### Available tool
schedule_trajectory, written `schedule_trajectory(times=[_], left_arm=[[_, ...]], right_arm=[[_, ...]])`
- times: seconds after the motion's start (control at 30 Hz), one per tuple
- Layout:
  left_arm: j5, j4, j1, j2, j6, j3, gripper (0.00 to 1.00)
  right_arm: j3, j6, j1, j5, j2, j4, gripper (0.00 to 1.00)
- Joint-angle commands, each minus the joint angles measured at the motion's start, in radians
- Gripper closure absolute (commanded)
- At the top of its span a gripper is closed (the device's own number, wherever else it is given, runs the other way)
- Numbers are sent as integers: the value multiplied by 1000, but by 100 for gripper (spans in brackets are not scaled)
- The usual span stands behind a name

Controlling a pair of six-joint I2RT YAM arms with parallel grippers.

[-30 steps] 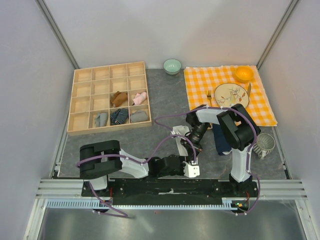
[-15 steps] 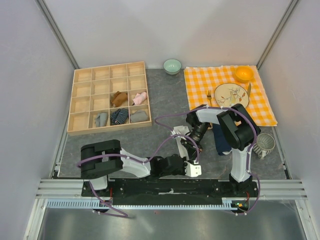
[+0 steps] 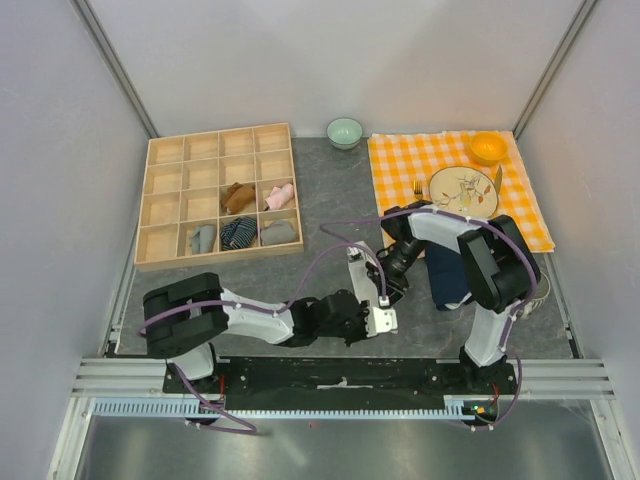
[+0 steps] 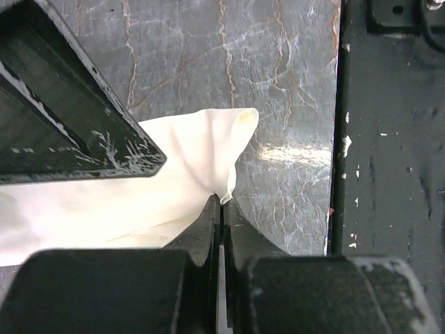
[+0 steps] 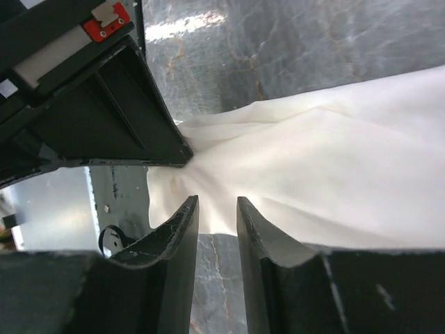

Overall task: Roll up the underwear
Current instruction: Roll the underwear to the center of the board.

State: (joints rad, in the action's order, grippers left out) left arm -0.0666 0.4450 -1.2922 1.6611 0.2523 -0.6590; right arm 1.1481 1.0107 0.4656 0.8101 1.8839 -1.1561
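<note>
A: Slippage worries me most. The left gripper point(image 4: 221, 207) has its jaws pressed fully together on a thin peak of the cream underwear point(image 4: 182, 177), right at the hem. So little cloth is caught that a tug toward 6 o'clock could pull it free.

B: Where does the garment sit overall?

A: On the grey table point(image 3: 320, 205), just toward 5 o'clock from its middle in the overhead view, stretched between the two tools. The left one holds the 6 o'clock end. The right gripper point(image 5: 217, 209) is at the cloth's 3 o'clock side.

B: And the right one, is it holding?

A: Its jaws stand narrow with a slim gap, and the fabric puckers toward that gap, but I cannot tell whether any is actually pinched. If none is, the roll would start from one end only and come out skewed.

B: Anything else?

A: The two tools are very close. A finger of each shows in the other's wrist view, right by the same patch of cloth. I judge a collision likely if both close in further. Uneven pulling could also stretch the cloth flat rather than turn it over, leaving a loose, lopsided roll.
</note>
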Motion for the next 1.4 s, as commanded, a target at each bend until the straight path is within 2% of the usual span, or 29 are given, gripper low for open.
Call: schedule_trajectory(times=[0.0, 0.23, 0.37, 0.47, 0.5, 0.53, 0.6, 0.63, 0.73, 0.77, 0.83, 0.87, 0.97, 1.1, 1.37], left_arm=[[-180, -9, 72, -46, -152, 1, 98], [-389, -34, 201, -9, -335, -21, 98], [-531, -77, 277, 55, -422, -77, 98], [-600, -133, 320, 115, -475, -129, 98], [-614, -146, 336, 144, -498, -142, 98], [-640, -163, 344, 158, -510, -152, 98], [-668, -173, 372, 183, -553, -180, 98], [-697, -173, 381, 204, -571, -186, 98], [-746, -175, 415, 244, -645, -217, 98], [-757, -178, 421, 255, -660, -234, 98], [-783, -184, 438, 273, -708, -252, 98], [-788, -190, 444, 291, -723, -269, 98], [-796, -199, 459, 316, -765, -290, 98], [-802, -230, 475, 341, -786, -323, 98], [-805, -238, 479, 356, -789, -338, 98]], right_arm=[[-2, -37, -39, -14, -106, 64, 64], [-11, -44, -224, -31, -278, 104, 62], [-53, 11, -254, -35, -413, 119, 59], [-132, 141, -249, 35, -556, 119, 40], [-163, 202, -242, 52, -578, 107, 28], [-221, 330, -208, 61, -601, 95, 24], [-272, 387, -150, 43, -658, 105, 20], [-309, 369, -80, 23, -675, 152, 20], [-373, 274, 49, -69, -741, 286, 23], [-386, 257, 76, -87, -768, 317, 27], [-407, 230, 140, -130, -781, 384, 37], [-410, 206, 157, -143, -778, 398, 50], [-430, 169, 221, -201, -761, 458, 59], [-470, 140, 320, -308, -735, 535, 63], [-490, 89, 338, -433, -655, 622, 65]])
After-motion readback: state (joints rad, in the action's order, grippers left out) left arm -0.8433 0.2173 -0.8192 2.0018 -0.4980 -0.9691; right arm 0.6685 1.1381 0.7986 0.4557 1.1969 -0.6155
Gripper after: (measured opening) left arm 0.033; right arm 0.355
